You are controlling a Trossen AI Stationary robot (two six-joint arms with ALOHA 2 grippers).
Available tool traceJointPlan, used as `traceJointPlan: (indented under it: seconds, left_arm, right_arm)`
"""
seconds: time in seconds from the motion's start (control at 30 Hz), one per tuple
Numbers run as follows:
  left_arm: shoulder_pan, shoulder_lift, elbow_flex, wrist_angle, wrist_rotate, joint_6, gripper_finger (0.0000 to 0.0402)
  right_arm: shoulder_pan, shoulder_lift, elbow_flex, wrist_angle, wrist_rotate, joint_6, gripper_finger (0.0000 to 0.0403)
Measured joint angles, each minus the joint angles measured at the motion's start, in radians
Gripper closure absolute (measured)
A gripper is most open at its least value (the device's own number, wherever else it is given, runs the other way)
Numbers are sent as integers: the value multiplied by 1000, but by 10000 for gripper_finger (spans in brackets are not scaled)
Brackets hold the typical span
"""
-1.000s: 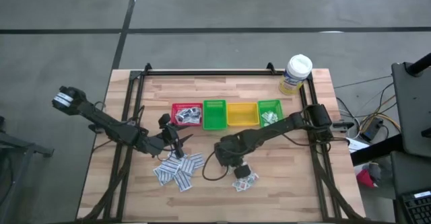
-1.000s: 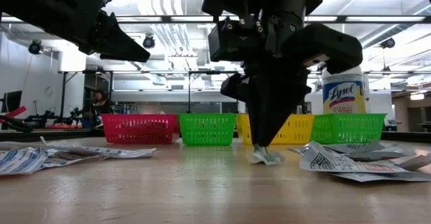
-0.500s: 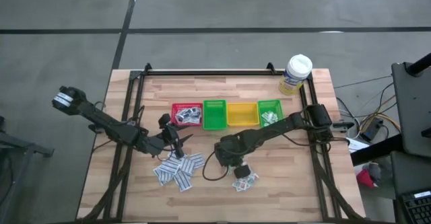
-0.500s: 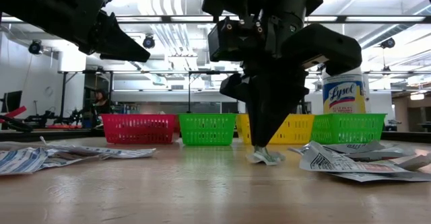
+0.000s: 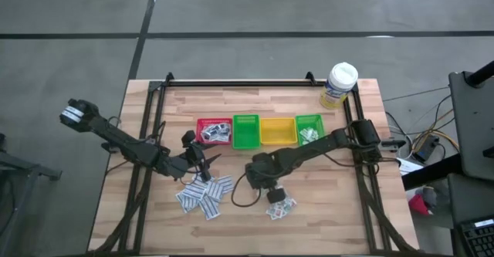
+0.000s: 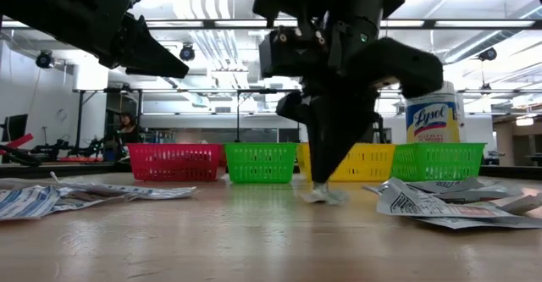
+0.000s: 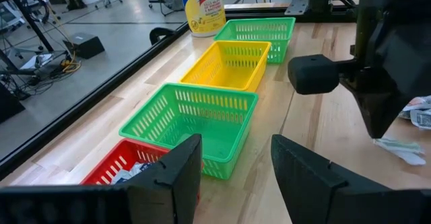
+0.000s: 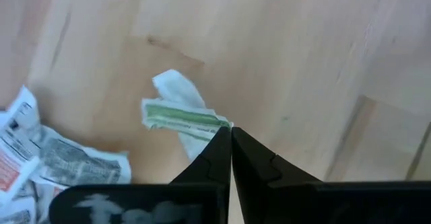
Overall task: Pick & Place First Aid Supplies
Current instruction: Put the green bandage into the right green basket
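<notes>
Two loose piles of first aid supplies lie flat on the wooden table, small white printed packets: one left of centre [image 5: 203, 195], one right of centre [image 5: 281, 207]. Beside the right pile lies a crumpled white packet with a green stripe [image 8: 182, 116], also in the low view [image 6: 322, 196]. My right gripper [image 8: 231, 138] points steeply down and is shut at this packet's end. My left gripper [image 7: 236, 173] hangs open above the left pile [image 5: 202, 158], with nothing between its fingers. My right gripper pinches the green-striped packet by one end [image 8: 217, 126], only at the free ends of its two fingers. The fingers come from above, slanting steeply down. The crumpled packet rests on the table [image 6: 320, 197] below the fingertips.
A row of small bins stands behind the piles: red [image 5: 214, 131] with packets inside, green [image 5: 245, 131], yellow [image 5: 277, 130], and a second green [image 5: 309, 128] with packets inside. A white-capped bottle with a yellow label [image 5: 338, 85] stands at the far right corner.
My right gripper has shut its fingers on the green-striped packet's end while staying over the same spot. The packet has been dragged a little along the table and is more bunched up than before.
</notes>
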Motion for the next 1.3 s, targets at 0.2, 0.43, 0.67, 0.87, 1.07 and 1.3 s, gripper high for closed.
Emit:
traceJointPlan:
  seconds: [0.2,0.43,0.67,0.87,1.07,1.3]
  left_arm:
    - [0,0,0,0,0,0,221]
    - [0,0,0,0,0,0,221]
    - [0,0,0,0,0,0,221]
    - [0,0,0,0,0,0,221]
    - [0,0,0,0,0,0,221]
    - [0,0,0,0,0,0,221]
  right_arm:
    - [2,0,50,-63,-4,15,394]
    - [1,0,105,-170,-6,57,394]
    - [-4,-3,163,-360,1,144,395]
    - [-6,-29,165,-546,119,271,395]
    - [-6,-75,142,-714,215,405,395]
    - [-15,-182,53,-830,354,618,395]
